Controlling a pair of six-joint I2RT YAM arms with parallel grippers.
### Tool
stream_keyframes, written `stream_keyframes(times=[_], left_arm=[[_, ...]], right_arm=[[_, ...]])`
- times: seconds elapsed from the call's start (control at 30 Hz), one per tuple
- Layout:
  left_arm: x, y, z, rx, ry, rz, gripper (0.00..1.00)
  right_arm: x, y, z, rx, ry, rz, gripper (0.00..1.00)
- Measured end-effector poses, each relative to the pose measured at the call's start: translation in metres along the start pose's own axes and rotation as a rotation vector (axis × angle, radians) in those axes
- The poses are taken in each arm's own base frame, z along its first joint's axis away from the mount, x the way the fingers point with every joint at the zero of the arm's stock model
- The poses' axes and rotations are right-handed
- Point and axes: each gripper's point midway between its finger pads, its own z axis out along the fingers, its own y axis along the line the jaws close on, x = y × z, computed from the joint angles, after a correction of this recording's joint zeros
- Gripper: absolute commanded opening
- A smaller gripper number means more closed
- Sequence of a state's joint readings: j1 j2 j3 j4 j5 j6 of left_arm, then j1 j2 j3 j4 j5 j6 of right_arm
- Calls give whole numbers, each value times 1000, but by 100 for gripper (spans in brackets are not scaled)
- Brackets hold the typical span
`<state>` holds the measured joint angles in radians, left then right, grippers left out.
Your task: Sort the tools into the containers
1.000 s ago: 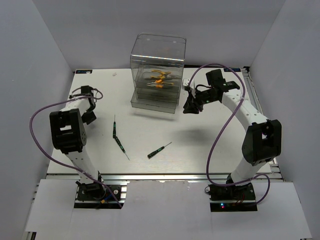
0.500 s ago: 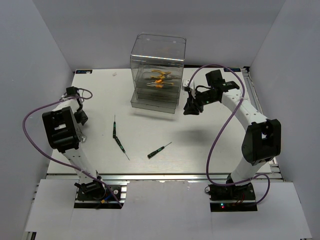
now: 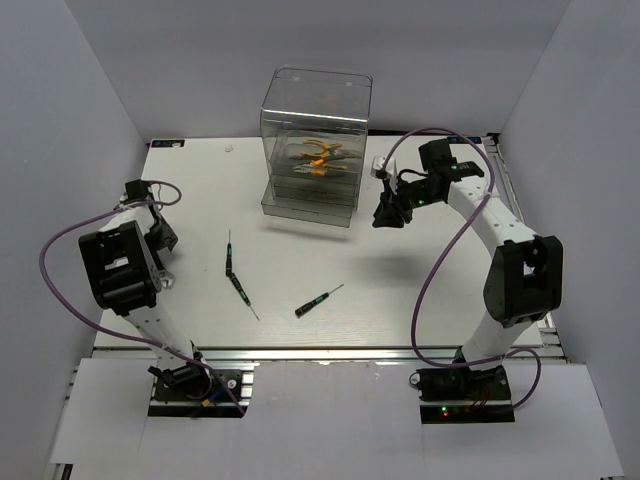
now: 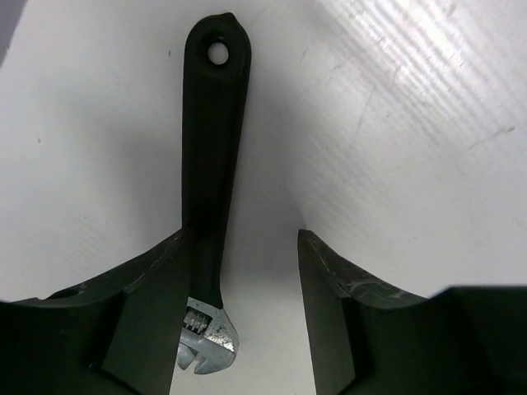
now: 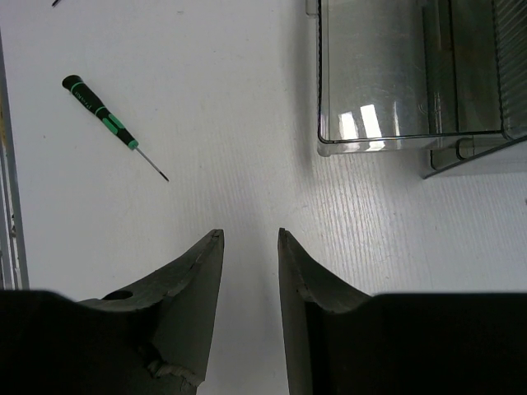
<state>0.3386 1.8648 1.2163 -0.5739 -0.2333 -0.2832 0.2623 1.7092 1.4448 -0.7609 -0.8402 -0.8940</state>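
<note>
The small adjustable wrench (image 4: 210,164), matte black handle with a hang hole at the tip and a shiny steel head, lies on the white table (image 4: 395,123) over by its left edge. It sits between the fingers of the left gripper (image 4: 243,236), up against one finger with a clear gap to the other, so the jaws are half-wide and not clamping. The right gripper (image 5: 249,234) hangs with narrow jaws, nothing in them, near the clear smoky plastic drawer box (image 5: 395,82). Three black-green screwdrivers (image 3: 240,288) lie mid-table.

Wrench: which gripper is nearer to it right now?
Left. The left gripper straddles the wrench, handle between its open fingers. The right gripper is across the table, beside the drawer box.
</note>
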Motion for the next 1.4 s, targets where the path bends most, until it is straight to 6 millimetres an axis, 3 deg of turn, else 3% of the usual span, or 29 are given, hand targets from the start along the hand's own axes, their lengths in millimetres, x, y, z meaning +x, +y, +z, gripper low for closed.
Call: stream_keyframes(times=[0.57, 0.87, 1.07, 1.4], left_arm=[[27, 26, -11, -149, 51, -94, 60], [23, 30, -28, -142, 27, -91, 63], [49, 36, -18, -166, 88, -65, 60], [45, 35, -12, -142, 71, -42, 53]], right_arm=[[0, 1, 0, 0, -1, 19, 39], [0, 1, 0, 0, -1, 19, 39], [0, 1, 0, 0, 0, 19, 39], [0, 1, 0, 0, 0, 20, 39]])
